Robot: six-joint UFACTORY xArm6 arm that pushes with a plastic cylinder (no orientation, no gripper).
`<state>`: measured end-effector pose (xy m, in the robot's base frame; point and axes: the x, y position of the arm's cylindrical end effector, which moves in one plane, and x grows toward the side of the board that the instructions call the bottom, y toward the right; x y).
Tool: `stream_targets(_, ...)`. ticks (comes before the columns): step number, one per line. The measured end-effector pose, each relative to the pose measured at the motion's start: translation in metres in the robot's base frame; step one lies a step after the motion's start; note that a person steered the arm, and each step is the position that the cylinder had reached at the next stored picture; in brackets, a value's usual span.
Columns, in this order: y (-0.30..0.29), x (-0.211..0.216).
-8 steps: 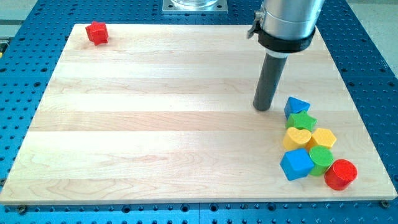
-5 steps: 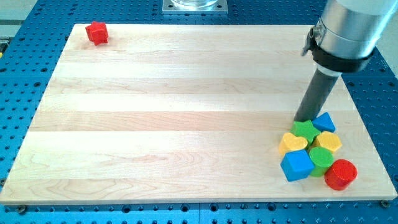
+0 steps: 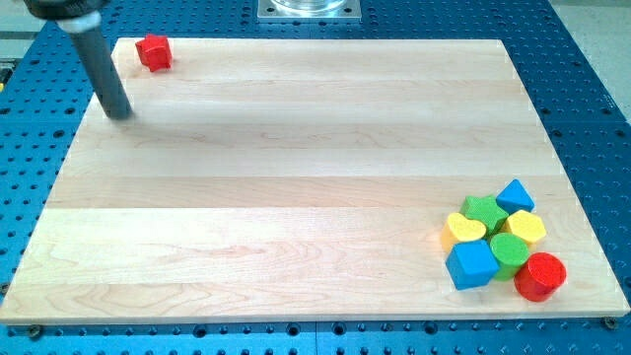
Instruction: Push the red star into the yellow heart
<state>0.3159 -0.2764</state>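
Observation:
The red star (image 3: 153,51) lies at the board's top left corner. The yellow heart (image 3: 464,229) lies far off at the bottom right, at the left edge of a cluster of blocks. My tip (image 3: 119,113) rests on the board below and to the left of the red star, with a gap between them. The rod leans up toward the view's top left.
Around the heart are a green star (image 3: 484,210), a blue triangle (image 3: 515,195), a yellow hexagon (image 3: 526,228), a green cylinder (image 3: 510,249), a blue cube (image 3: 471,263) and a red cylinder (image 3: 539,276). The wooden board (image 3: 296,177) lies on a blue perforated table.
My tip has swept from the cluster at the right across to the board's top left. Before that it pushed the blue triangle and green star rightward and down.

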Motion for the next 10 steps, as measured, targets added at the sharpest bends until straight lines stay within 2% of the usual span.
stream_targets(1, -0.029, -0.040)
stream_targets(2, -0.010, -0.098)
stream_targets(3, 0.042, -0.123)
stream_targets(4, 0.074, -0.043)
stream_targets(5, 0.113, 0.006)
stream_targets(6, 0.082, -0.032)
stream_targets(7, 0.054, 0.020)
stream_targets(8, 0.124, 0.067)
stream_targets(9, 0.233, 0.125)
stream_targets(10, 0.225, 0.106)
